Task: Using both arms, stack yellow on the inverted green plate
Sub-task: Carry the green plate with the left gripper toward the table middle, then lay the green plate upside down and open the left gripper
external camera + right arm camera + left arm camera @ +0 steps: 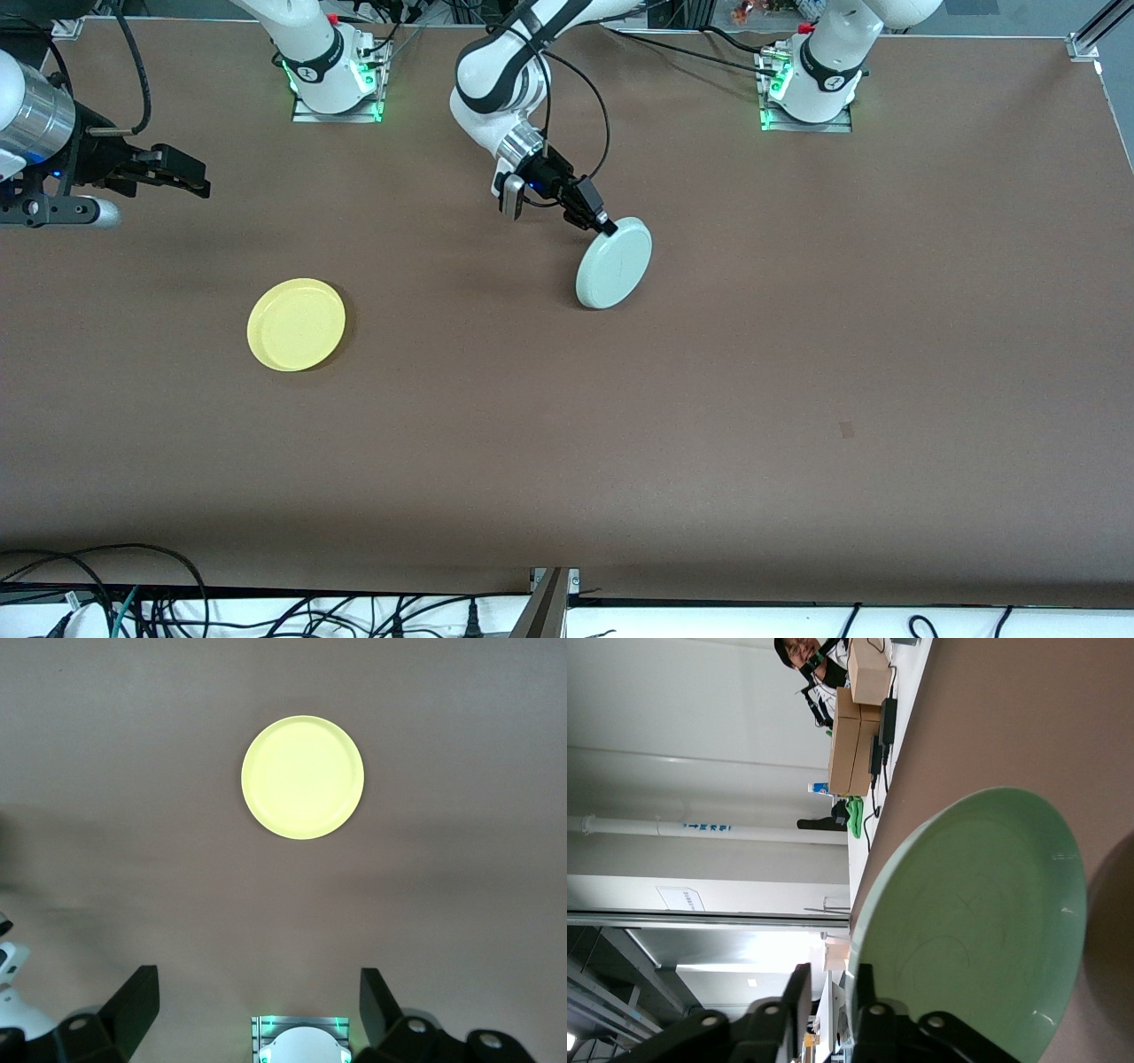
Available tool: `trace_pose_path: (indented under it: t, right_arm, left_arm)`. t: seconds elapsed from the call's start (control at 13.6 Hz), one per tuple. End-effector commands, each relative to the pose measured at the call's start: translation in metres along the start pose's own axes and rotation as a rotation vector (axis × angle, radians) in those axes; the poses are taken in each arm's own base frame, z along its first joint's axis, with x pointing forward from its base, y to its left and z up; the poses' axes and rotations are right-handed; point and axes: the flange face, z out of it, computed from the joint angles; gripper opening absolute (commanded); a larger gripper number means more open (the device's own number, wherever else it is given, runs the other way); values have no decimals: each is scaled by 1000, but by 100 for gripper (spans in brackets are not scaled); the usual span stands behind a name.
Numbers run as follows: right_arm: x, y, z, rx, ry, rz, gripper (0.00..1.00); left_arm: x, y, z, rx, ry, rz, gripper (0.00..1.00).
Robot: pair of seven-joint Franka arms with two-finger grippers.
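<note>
Our left gripper [606, 227] has its fingers closed on the rim of the green plate [613, 263], tilted on edge over the middle of the table [797, 372]. We should lower it slowly, underside up, then release. Our right gripper [182, 175] waits with fingers wide open and empty, above the yellow plate [296, 323] lying toward the right arm's end.

Yellow plate [302, 777], rim up, flat on brown table [461, 868], right gripper [259, 1003] above it, fingers [133, 1003] spread wide

Robotics lab: bolted arm bases [335, 81], loose cables [133, 594], cardboard boxes [855, 735].
</note>
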Motion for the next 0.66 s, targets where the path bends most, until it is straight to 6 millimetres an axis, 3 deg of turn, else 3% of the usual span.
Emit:
trace_pose_path:
  t: [0.0, 0.07, 0.15, 0.37, 0.59]
  right_arm:
    - [-5, -2, -5, -10, -1, 5, 100]
    - [-5, -1, -5, -10, -2, 5, 100]
    - [-5, -1, -5, -10, -2, 6, 100]
    - [-5, -2, -5, -10, -1, 5, 100]
    - [-5, -2, -4, -10, -4, 3, 100]
  left_arm:
    - [2, 13, -19, 19, 35, -29, 74]
    - [2, 14, -27, 11, 46, -37, 93]
    - [6, 9, -34, -9, 57, -59, 100]
    - [9, 3, -72, -179, 53, -84, 100]
    - [-1, 23, -112, -378, 89, -260, 100]
